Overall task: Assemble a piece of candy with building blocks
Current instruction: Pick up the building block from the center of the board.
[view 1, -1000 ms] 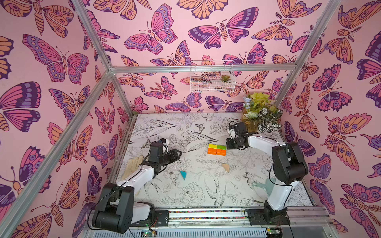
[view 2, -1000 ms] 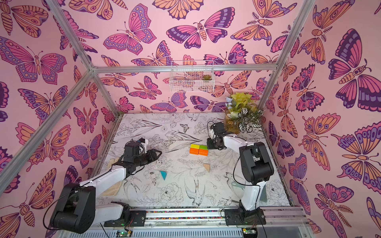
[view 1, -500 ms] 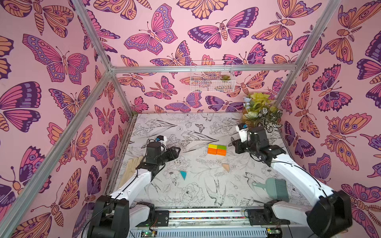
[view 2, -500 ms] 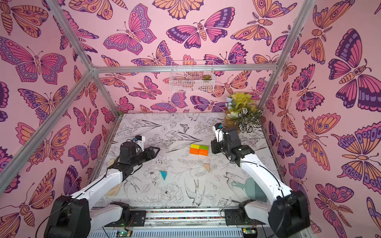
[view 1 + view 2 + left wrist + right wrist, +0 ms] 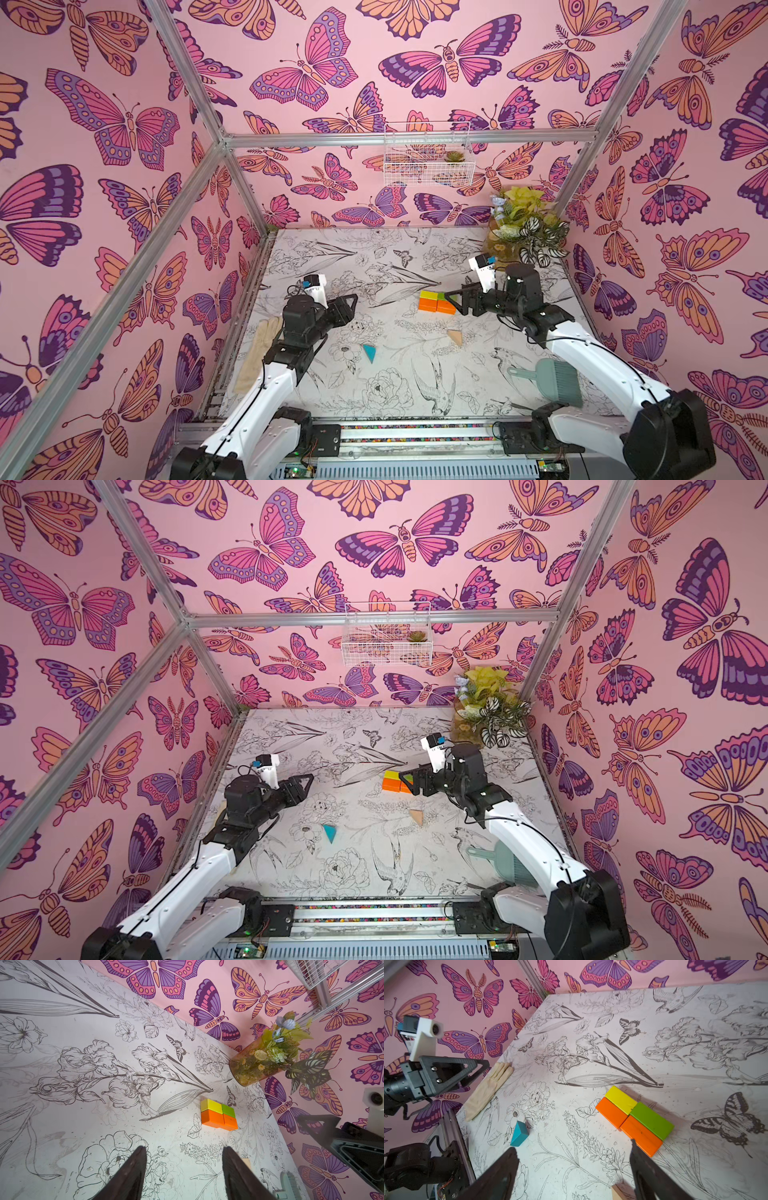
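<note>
**Candy middle is ready; the two end triangles are not yet joined.**

The yellow brick [image 5: 620, 1100], green brick [image 5: 652, 1120] and two orange bricks [image 5: 611, 1112] lie flat on the table [image 5: 374, 257], pressed together as one rectangle, I think as the body of the sweet. The teal triangle [image 5: 369, 353] and tan triangle [image 5: 455, 336] lie apart from it, nearer to the robot, probably because they go on the ends last. The right gripper [image 5: 572, 1146] has its jaws wide apart and holds nothing. It is well above the bricks, and touches none of them. The left gripper [image 5: 184, 1148] is partly open, empty, well apart from all blocks.
</note>
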`<state>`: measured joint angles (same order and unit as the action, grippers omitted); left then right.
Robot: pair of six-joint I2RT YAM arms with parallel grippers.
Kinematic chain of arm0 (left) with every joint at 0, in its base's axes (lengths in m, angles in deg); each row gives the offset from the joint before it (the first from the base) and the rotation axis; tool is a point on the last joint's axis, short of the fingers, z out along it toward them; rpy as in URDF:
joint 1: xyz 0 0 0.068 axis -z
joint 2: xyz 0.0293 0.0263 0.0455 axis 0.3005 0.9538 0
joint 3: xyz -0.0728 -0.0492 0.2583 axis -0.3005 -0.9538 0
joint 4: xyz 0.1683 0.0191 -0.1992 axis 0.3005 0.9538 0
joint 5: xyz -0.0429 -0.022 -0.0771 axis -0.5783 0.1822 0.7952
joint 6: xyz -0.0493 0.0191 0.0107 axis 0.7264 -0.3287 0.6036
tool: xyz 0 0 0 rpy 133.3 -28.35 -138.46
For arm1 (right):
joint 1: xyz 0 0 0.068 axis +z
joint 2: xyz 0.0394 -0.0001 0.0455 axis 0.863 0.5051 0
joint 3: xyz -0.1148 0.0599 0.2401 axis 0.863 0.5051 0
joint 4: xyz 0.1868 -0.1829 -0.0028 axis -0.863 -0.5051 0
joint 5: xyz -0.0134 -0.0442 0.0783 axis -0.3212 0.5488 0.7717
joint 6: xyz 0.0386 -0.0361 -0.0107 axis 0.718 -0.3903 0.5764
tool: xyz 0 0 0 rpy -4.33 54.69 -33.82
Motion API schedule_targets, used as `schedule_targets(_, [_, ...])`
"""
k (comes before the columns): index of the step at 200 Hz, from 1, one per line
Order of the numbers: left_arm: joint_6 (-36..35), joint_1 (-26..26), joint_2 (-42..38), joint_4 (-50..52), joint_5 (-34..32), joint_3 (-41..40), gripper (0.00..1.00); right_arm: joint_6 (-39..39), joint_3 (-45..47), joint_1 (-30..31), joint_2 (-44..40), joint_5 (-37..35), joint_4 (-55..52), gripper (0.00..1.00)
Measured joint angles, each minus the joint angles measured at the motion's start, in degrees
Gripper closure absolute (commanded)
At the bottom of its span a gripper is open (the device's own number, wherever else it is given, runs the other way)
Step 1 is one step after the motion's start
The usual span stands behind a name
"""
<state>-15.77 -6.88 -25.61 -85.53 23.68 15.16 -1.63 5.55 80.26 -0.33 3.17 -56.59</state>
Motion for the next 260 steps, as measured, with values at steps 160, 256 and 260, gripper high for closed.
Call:
schedule_targets(160, [0.63, 0.00, -8.48, 7.34, -2.23, 3.98, 0.37, -8.24, -7.02, 2.69, -6.64, -10.64, -11.76, 0.27])
schedule_targets(256, [-1.49, -0.07, -2.14, 7.61, -2.62, 4.20, 0.37, -19.96, -13.46, 12.44, 13.46, -29.42, -31.30, 0.23])
schedule_targets(260, [-1.53, -0.09, -1.64, 7.54, -2.62, 4.31, 0.37, -20.17, -13.68, 12.44, 13.94, -29.73, -31.50, 0.23])
